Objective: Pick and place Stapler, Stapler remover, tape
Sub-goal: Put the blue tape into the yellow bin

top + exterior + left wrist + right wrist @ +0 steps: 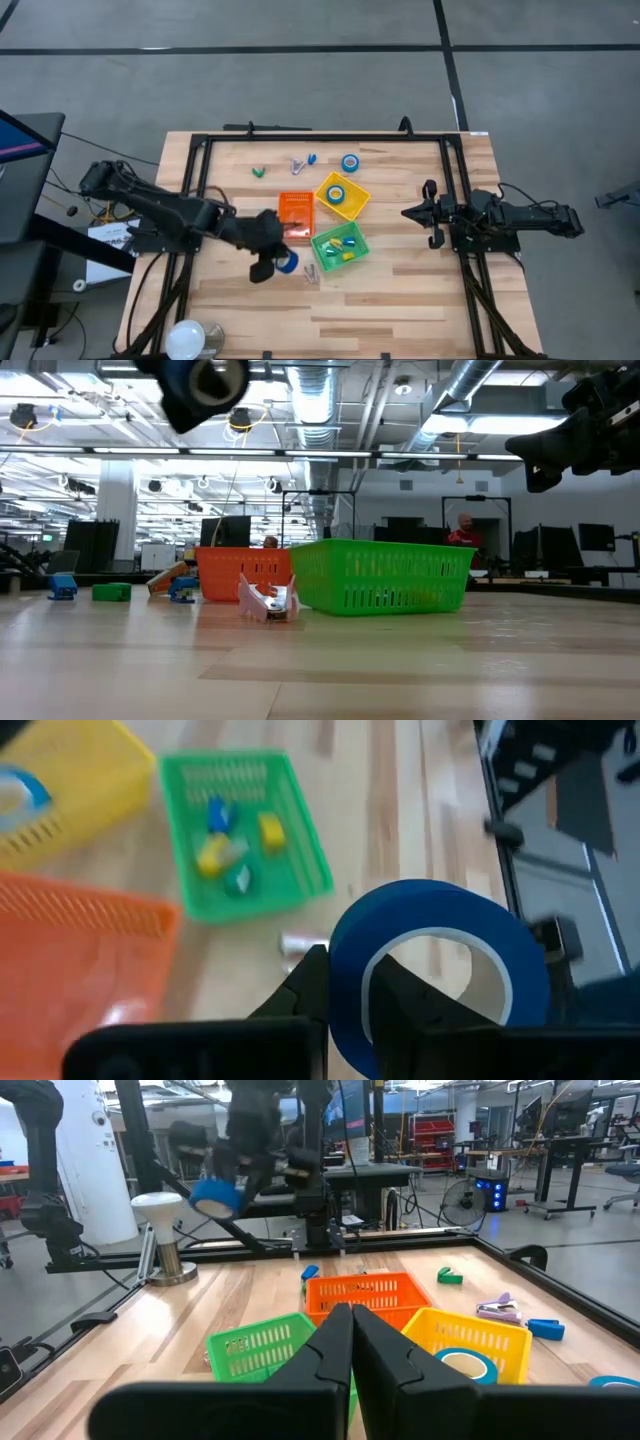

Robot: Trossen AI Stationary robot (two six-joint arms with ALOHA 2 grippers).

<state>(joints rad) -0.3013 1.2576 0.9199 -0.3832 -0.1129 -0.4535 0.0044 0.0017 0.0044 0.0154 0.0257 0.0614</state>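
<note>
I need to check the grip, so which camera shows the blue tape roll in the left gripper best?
Left wrist view: the blue tape roll shows large, fingers pinching its wall. High view shows it small, low view partly cut off, right wrist view blurred and distant.

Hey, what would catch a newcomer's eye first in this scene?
The left end effector holding a round blue tape roll with a white core above the wooden table, near the green plastic bin. Next, the orange bin and yellow bin clustered mid-table.
</note>
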